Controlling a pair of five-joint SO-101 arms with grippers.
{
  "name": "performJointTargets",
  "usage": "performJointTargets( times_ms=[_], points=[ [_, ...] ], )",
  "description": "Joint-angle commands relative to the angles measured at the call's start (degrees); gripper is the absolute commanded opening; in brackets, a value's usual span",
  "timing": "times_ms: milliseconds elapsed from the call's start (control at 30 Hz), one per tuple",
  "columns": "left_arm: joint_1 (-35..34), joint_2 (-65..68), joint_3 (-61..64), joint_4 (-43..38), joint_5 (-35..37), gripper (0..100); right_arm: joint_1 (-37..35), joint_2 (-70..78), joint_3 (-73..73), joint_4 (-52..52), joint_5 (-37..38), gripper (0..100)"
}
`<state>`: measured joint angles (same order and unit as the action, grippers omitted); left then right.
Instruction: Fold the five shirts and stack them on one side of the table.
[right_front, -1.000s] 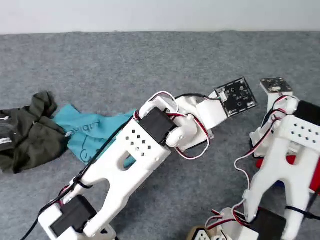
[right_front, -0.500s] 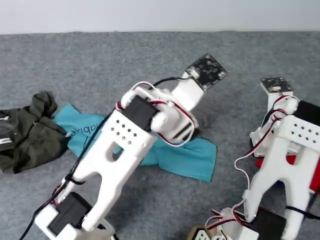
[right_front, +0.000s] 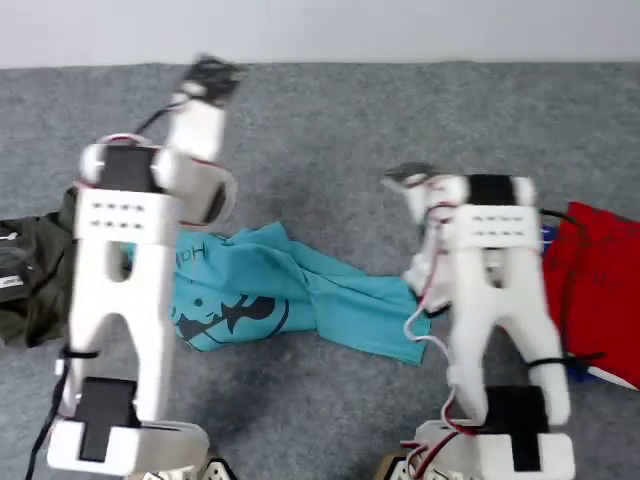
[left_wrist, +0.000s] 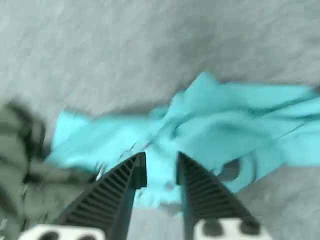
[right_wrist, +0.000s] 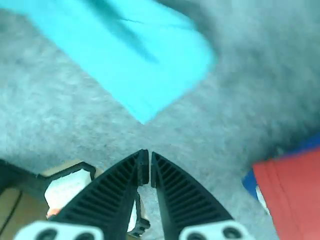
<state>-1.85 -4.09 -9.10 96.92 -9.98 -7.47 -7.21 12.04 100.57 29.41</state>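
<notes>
A teal shirt (right_front: 300, 300) lies crumpled lengthwise across the middle of the table. My left gripper (left_wrist: 161, 167) hovers open over the teal shirt (left_wrist: 225, 125) near its end beside the dark green shirt (left_wrist: 20, 150), with nothing between the fingers. My right gripper (right_wrist: 145, 160) is shut and empty above bare carpet, just off the other end of the teal shirt (right_wrist: 135, 55). A red shirt (right_front: 595, 290) lies at the right edge with a blue one (right_front: 600, 372) peeking from under it. The dark green shirt (right_front: 30, 270) is bunched at the left edge.
Grey carpet (right_front: 330, 130) covers the whole table. The red shirt (right_wrist: 292, 185) lies close beside the right gripper. A cardboard piece with a white part (right_wrist: 65, 187) sits at the table's front edge by the right arm's base.
The left arm has swung from the table's middle to the left, uncovering the teal shirt. The right arm has moved left to the shirt's right end, exposing the red shirt.
</notes>
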Motion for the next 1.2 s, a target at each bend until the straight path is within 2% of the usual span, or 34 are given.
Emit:
performJointTargets(
  times_ms=[0, 200, 333, 500, 700, 967, 1167],
  points=[
    [-8.7, -3.2, -2.4, 3.4, -3.0, 4, -4.5, 1.0, 1.3, 2.2, 3.4, 1.7],
    [-23.6, -3.2, 0.7, 3.5, -3.2, 4, -7.3, 3.3, 10.5, 1.9, 3.4, 19.7],
    [-27.9, -3.2, 3.4, 3.4, -4.8, 4, -7.5, 2.3, 12.1, -2.0, 3.4, 26.4],
    [-28.8, -3.2, 3.6, 3.4, -5.1, 4, -8.7, 2.5, 16.1, -7.1, 3.5, 31.4],
    [-28.8, -3.2, 3.8, 3.4, -5.1, 4, -12.9, 2.6, 22.9, -12.7, 3.3, 32.0],
    [-28.8, -3.2, 4.0, 3.4, -5.1, 4, -12.5, 3.6, 25.5, -21.8, 3.3, 31.8],
    [-28.8, -3.2, 4.0, 3.4, -5.1, 4, -12.5, 12.3, 25.1, -28.0, 3.3, 31.8]
  ],
)
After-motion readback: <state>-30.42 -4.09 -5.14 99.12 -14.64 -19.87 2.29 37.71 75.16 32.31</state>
